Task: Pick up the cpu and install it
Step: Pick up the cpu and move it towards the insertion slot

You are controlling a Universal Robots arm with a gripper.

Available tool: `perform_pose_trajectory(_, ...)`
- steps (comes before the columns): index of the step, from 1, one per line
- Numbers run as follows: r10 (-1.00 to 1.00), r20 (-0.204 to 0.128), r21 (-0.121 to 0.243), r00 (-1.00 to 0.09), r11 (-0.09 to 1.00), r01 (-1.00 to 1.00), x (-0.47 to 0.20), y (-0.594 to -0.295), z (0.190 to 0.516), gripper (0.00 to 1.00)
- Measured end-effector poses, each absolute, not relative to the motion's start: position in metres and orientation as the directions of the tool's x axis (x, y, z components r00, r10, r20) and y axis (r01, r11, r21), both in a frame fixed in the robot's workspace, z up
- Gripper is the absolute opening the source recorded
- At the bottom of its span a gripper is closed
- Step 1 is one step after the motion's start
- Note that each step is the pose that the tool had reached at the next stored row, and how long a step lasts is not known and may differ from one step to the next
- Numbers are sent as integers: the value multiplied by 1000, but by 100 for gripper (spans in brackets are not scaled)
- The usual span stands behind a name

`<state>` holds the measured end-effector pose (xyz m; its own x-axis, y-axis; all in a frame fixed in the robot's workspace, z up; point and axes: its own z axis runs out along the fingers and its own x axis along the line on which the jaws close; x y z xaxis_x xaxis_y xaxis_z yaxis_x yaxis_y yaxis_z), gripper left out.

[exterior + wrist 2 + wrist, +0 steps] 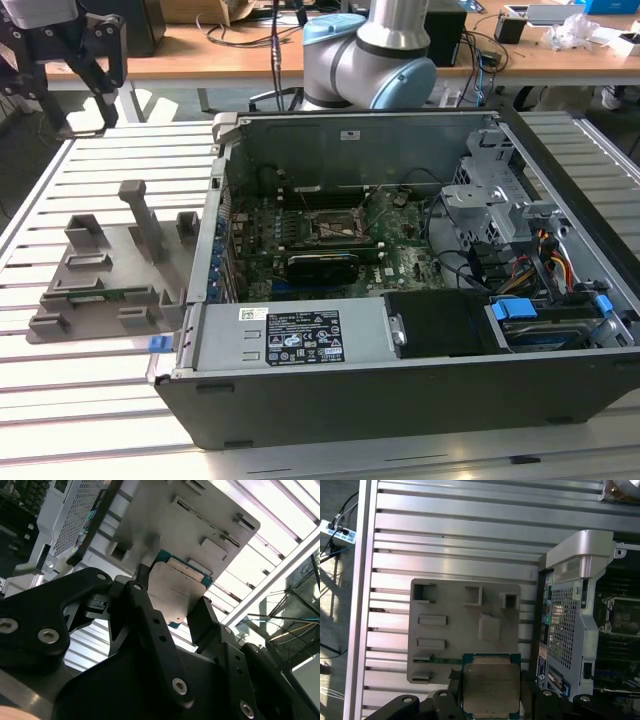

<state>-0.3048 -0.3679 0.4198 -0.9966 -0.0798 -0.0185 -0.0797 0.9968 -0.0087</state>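
Gripper, closed on two opposite edges of the cpu, hangs over the grey tray, ten o'clock from the case in the exterior view; light, stiff, slick-topped, likely fragile underneath; edges suit gripping.

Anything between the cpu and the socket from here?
Yes: the case's side wall stands between the socket and the cpu, which the gripper holds out on the grey tray side. Nothing else visible intervenes.
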Motion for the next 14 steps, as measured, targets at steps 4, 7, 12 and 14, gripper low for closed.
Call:
perform_pose_trajectory(4, -80, -18, -9, -997, 997, -80, -294, -368, 420, 55)
perform_pose_trajectory(7, -80, -18, -9, -997, 997, -80, -284, -368, 420, 55)
perform_pose_trajectory(12, -80, -18, -9, -997, 997, -80, -267, -368, 420, 55)
perform_pose_trajectory(14, -80, -18, -9, -997, 997, -80, -259, -368, 420, 55)
